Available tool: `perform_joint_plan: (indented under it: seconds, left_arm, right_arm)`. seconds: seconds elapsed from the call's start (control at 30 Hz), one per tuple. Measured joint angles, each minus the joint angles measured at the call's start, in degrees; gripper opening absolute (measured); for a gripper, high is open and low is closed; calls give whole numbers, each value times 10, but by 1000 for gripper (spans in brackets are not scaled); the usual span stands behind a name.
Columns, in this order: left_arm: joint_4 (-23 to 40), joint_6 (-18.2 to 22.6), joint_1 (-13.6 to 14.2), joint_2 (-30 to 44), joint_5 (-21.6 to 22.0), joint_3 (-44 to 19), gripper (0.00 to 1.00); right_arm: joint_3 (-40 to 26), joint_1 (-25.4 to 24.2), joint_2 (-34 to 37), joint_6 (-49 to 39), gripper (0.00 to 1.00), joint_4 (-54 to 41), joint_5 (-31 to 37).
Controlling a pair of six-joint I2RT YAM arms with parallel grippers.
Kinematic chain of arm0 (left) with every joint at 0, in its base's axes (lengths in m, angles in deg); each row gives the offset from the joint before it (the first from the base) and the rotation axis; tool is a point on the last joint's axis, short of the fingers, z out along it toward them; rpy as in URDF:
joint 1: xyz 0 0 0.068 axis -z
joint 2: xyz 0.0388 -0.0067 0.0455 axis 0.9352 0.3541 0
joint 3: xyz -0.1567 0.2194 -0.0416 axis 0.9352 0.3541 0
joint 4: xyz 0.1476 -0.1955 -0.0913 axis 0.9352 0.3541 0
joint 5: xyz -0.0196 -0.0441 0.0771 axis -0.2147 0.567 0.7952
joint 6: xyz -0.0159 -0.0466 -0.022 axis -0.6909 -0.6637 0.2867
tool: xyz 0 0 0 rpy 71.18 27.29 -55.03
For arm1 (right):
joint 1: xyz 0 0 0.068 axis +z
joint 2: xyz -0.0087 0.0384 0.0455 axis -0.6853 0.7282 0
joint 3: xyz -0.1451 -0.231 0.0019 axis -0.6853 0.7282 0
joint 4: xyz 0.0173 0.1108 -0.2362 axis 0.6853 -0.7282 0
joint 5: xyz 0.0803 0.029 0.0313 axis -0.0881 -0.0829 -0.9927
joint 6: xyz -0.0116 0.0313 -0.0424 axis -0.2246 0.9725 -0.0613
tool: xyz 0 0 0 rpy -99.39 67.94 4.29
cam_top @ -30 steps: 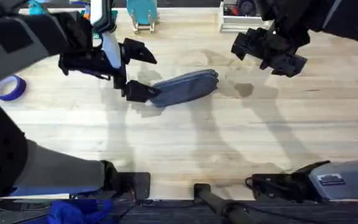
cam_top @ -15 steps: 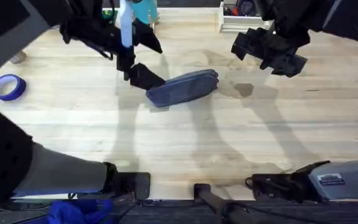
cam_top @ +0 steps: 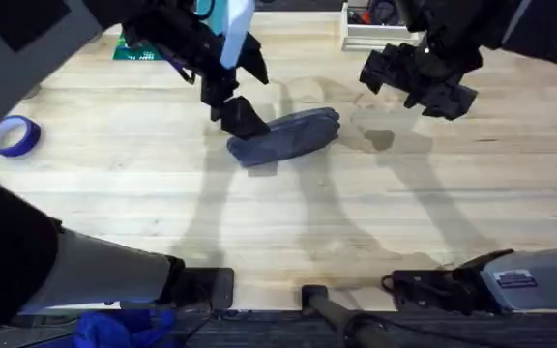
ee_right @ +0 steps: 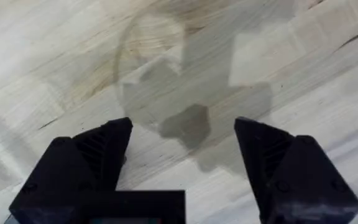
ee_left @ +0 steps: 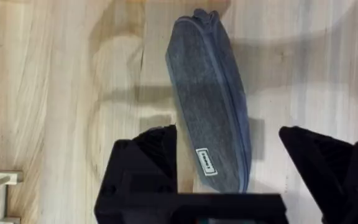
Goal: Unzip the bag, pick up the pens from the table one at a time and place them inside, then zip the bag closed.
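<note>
The left gripper (cam_top: 240, 92) hangs with its jaws spread wide and nothing between them, directly over the left end of the bag (cam_top: 285, 135). In the left wrist view the two black fingers (ee_left: 148, 162) stand on either side of that end of the bag (ee_left: 211, 99), one just beside its edge and the other well clear, with bare desk (ee_left: 61, 93) beside them. The right gripper (cam_top: 416, 79) is also open and empty, held above the desk (cam_top: 356, 222) to the right of the bag and apart from it. In the right wrist view its gripper (ee_right: 182, 155) frames bare planks (ee_right: 291, 74) with shadow on them.

The bag is a small oblong pouch of blue-grey fabric, lying flat on the desk near the middle. A zipper seam runs along one long edge, and a small white label (ee_left: 206, 160) sits on the fabric near the end under the left gripper. The zipper appears closed; the pull cannot be made out.

The left arm reaches from the lower left across and forward, rising close under the camera, its wrist tilted down toward the bag. The right arm extends forward on the right side, wrist pointing down at the desk.

The long axis of the bag runs left to right in the overhead view, the right end slightly farther from the arm bases than the left. A roll of blue tape (cam_top: 11, 136) lies at the far left of the desk.
</note>
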Motion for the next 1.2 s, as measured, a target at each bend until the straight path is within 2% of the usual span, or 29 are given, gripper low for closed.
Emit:
perform_joint_plan:
  seconds: [0.2,0.47,0.8,1.2]
  left_arm:
    - [-7,-22,10,7,8,-1,995]
    - [-19,-61,13,74,-8,-3,995]
    - [-44,-70,60,107,-10,-3,995]
    - [-52,-81,66,120,-6,-3,995]
  right_arm:
    - [0,0,0,-2,997,0,0]
    - [0,0,0,-2,997,0,0]
    - [0,0,0,-4,998,0,0]
    - [0,0,0,-4,998,2,0]
